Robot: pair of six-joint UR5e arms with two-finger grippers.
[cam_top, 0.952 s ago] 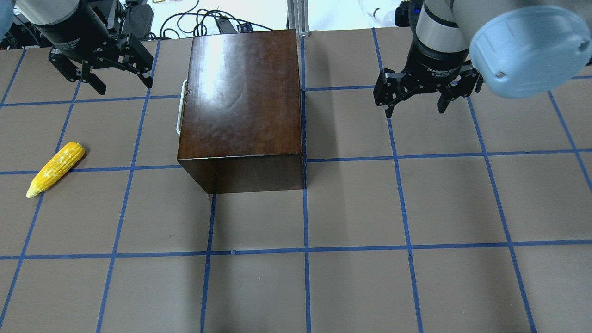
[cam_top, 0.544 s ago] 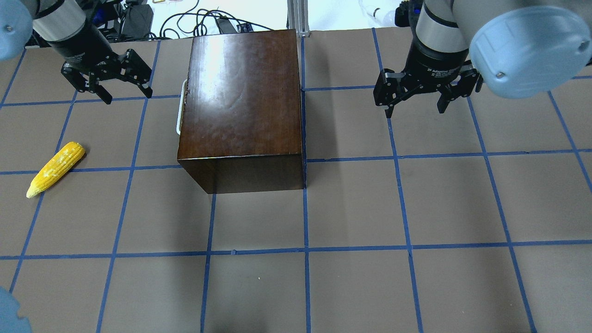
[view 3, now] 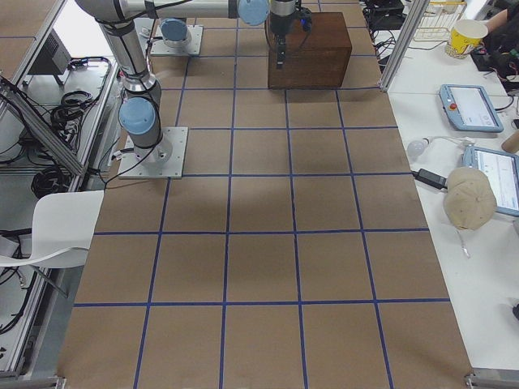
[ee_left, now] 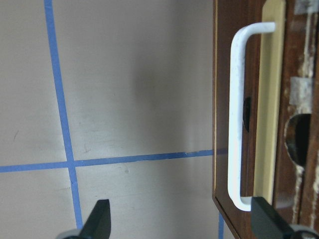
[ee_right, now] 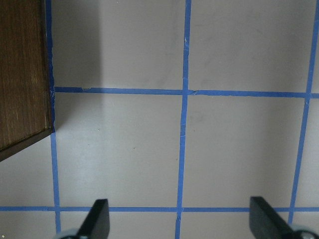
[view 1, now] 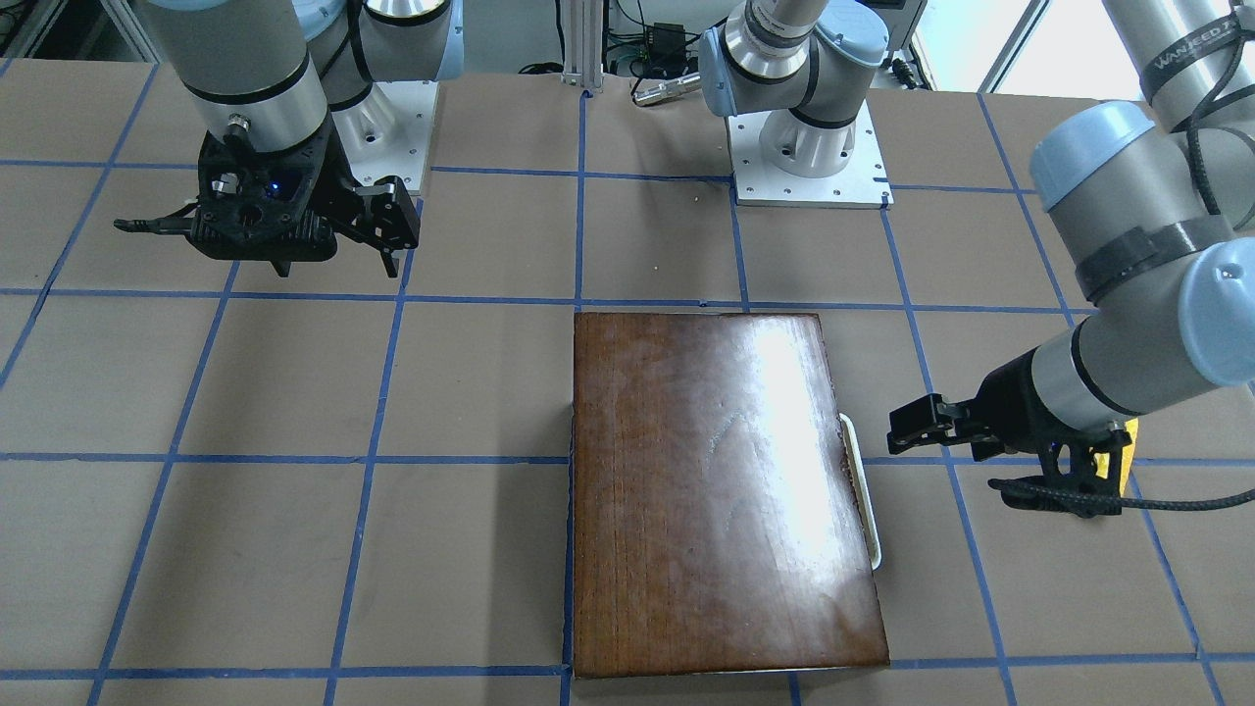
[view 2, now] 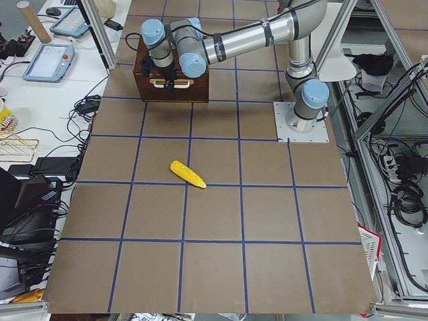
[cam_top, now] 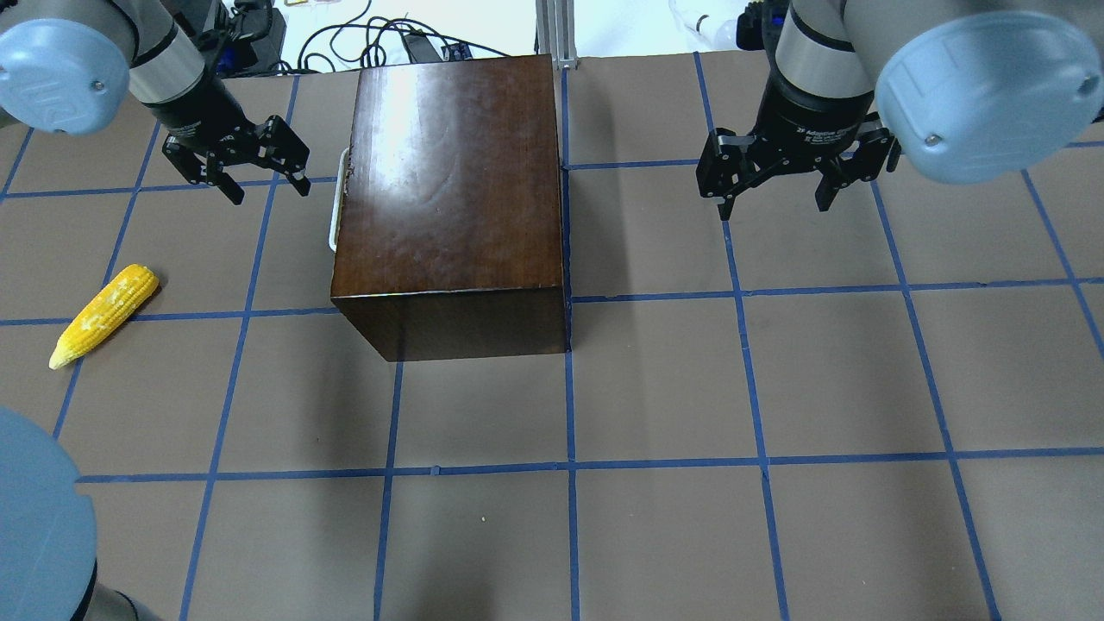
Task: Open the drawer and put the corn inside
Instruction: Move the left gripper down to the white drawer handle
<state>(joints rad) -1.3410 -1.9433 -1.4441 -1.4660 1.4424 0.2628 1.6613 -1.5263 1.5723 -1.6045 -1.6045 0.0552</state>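
Your left gripper (cam_top: pixel 266 188) hangs, jaws apart, beside the white drawer handle (cam_top: pixel 335 203), seemingly to straddle it; right gripper (cam_top: pixel 776 197) waits, jaws apart.

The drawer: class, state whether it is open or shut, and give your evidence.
Shut. Overhead, the drawer shows only its white handle beside the box; no tray juts out.

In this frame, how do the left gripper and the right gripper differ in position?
The left gripper hangs close beside the white drawer handle; the right gripper is off the box's opposite side, clear of it. The left gripper's wrist camera shows the handle up close; the right gripper's shows only a box corner and the taped table. Both are open and empty.
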